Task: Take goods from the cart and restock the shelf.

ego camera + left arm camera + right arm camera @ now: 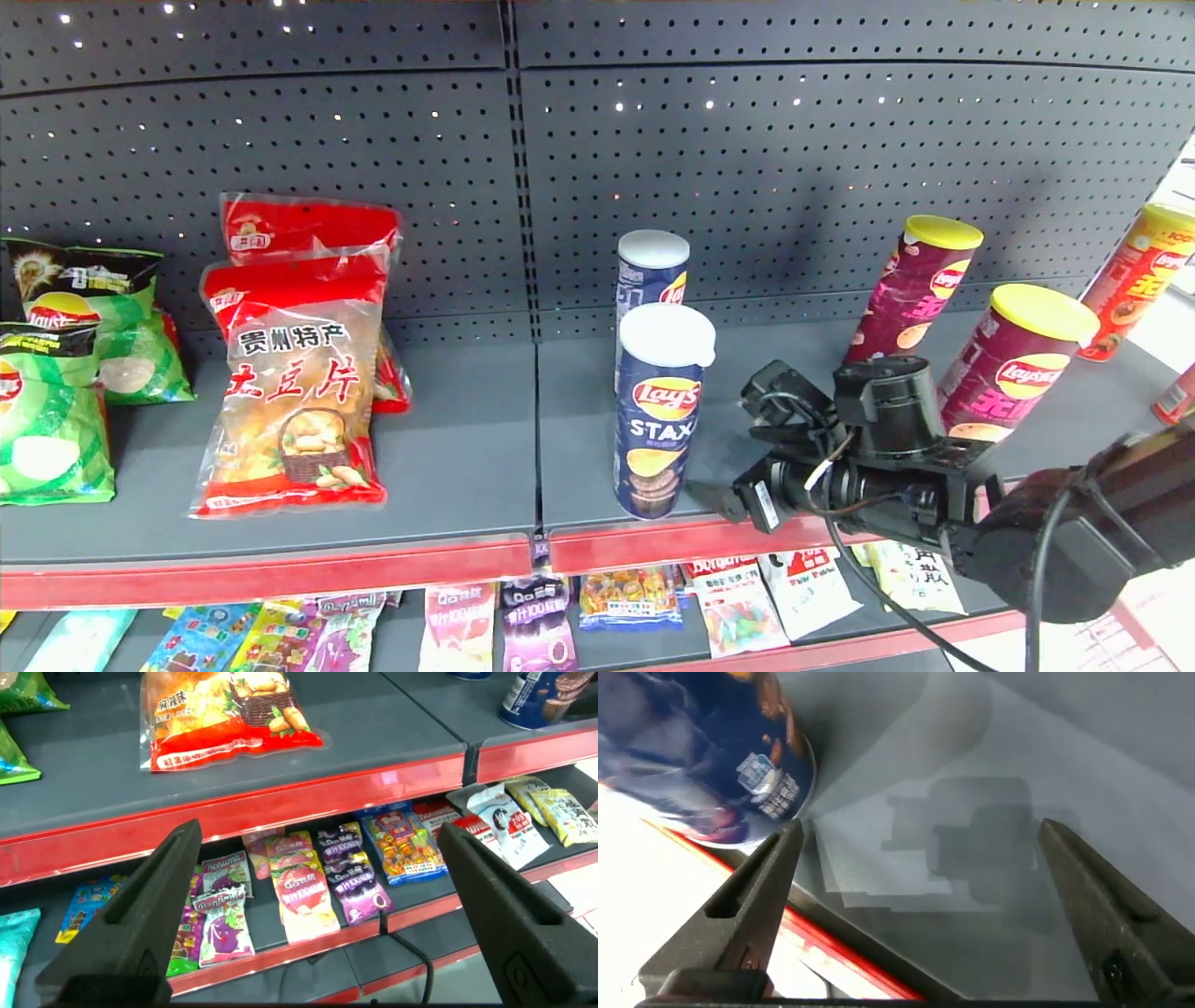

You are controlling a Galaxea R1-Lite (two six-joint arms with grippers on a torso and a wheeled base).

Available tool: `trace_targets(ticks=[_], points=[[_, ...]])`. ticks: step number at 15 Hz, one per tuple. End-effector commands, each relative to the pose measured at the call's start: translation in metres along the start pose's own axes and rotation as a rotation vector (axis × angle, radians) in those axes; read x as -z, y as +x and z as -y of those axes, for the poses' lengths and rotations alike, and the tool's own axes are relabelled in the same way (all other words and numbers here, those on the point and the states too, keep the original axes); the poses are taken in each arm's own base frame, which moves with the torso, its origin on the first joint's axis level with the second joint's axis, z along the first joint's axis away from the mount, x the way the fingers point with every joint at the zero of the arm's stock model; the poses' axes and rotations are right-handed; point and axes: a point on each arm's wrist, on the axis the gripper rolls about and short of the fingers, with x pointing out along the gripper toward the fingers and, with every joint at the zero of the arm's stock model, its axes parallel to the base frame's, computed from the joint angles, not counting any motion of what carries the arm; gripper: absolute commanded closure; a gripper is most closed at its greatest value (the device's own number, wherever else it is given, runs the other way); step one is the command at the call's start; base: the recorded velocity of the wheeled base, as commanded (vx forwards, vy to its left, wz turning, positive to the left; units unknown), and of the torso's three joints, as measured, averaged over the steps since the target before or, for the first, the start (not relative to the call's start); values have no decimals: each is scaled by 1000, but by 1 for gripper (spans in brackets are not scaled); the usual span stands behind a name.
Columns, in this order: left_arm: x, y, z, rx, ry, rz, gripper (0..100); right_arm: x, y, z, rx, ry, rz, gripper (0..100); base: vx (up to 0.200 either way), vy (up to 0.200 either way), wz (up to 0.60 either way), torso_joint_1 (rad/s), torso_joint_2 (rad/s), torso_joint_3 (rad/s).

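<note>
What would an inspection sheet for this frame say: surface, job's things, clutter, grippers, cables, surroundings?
Surface: grey shelf with a red front edge, stocked.
Job's things: front blue chip can with rear blue chip can behind it; purple chip cans and orange chip can to their right; red chip bags and green chip bags to their left.
Clutter: nothing seen.
Grippers: right gripper open, empty, close by the front blue chip can's base at the shelf edge; left gripper open, empty, facing the lower shelf.
Cables: black cable along the right arm.
Surroundings: perforated back panel; candy packets on the lower shelf.
</note>
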Motion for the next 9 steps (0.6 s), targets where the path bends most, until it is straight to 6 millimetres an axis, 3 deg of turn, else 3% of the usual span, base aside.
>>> trace_targets(ticks=[1,3,4,6,9], points=[[0,0,0,1,0,0,0,-14,-28,-1,12,2,81,0,0,0,0,0,0,0],[0,0,0,1,0,-2,0,-18,-73,-15,-14,-5,162,0,0,0,0,0,0,0],[0,0,0,1,0,-2,0,-14,-86,-20,-28,-9,176,0,0,0,0,0,0,0],[0,0,0,1,0,0,0,4,-127,-22,-36,-9,214,0,0,0,0,0,0,0],[0,0,0,1,0,0,0,44,-172,-20,-50,-7,231,0,0,0,0,0,0,0]])
